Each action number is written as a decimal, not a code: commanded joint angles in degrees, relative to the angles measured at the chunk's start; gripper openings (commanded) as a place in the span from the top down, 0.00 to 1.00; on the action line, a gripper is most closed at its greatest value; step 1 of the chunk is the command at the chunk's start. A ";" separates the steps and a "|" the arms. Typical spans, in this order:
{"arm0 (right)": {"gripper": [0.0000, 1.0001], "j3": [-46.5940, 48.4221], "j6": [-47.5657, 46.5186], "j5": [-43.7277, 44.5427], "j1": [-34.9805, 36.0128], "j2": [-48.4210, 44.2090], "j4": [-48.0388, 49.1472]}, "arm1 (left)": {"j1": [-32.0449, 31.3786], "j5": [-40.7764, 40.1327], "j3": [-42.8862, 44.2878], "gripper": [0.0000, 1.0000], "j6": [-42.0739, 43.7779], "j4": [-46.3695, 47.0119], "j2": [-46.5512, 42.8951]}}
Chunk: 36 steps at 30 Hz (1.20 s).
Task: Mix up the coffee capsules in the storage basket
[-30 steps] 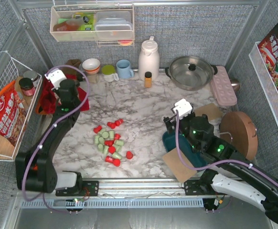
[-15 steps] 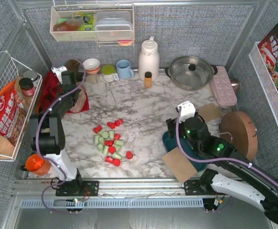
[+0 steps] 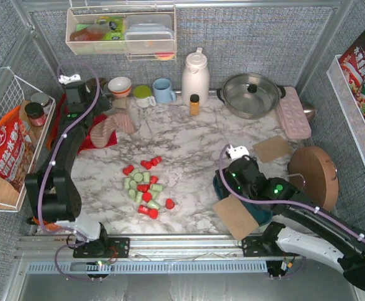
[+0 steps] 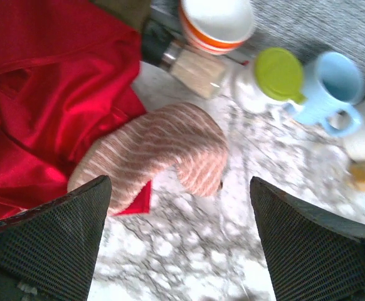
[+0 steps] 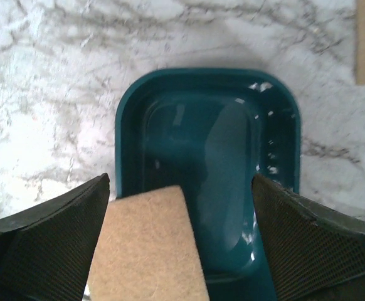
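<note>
Both finger pairs spread wide, nothing pinched: I see L gripper (image 4: 177, 188) over striped cloth (image 4: 157, 147), R gripper (image 5: 180, 188) over storage basket (image 5: 201, 132). Coffee capsules (image 3: 146, 188) lie on marble table (image 3: 189, 138), outside basket.

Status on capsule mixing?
Left gripper open over striped mitt; right gripper open above storage basket. Basket empty, coffee capsules loose on table. Cardboard square overlaps its rim.

Open marble surface (image 3: 189, 141) runs between the coffee capsules (image 3: 145, 188), clustered toward the near edge, and the storage basket (image 5: 126, 157) at the near right. A cardboard sheet (image 5: 150, 244) overlaps the basket's near rim. A white jug (image 3: 195, 75), a blue mug (image 3: 163, 91) and a pot (image 3: 251, 94) crowd the far edge.
</note>
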 commanded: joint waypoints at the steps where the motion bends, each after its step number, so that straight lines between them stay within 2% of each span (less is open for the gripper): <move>1: 0.01 0.32 2.94 -7.32 0.05 1.32 -4.57 | -1.54 8.37 -4.21 0.01 -0.11 -2.33 -7.23; 6: 0.01 -2.02 4.59 -11.05 0.01 1.13 -5.88 | -4.67 10.36 -14.49 0.01 1.46 1.51 -18.74; 13: 0.01 -6.22 7.41 -13.58 -0.08 -1.31 -4.35 | -5.09 9.94 -21.89 0.01 3.14 2.17 -26.64; 27: 0.01 -11.81 10.23 -16.01 -0.77 -0.54 1.90 | -5.09 9.87 -22.57 0.01 2.96 3.37 -29.22; 32: 0.02 -11.10 10.36 -15.20 -0.78 0.86 0.89 | -5.08 9.87 -22.79 0.01 2.81 3.67 -29.14; 34: 0.05 -10.55 10.41 -15.05 -0.78 1.04 0.25 | -5.10 9.78 -22.79 0.01 2.61 3.78 -28.99; 36: 0.15 -10.04 10.41 -15.10 -0.78 1.13 -0.24 | -5.05 9.86 -22.81 0.01 2.52 3.78 -28.83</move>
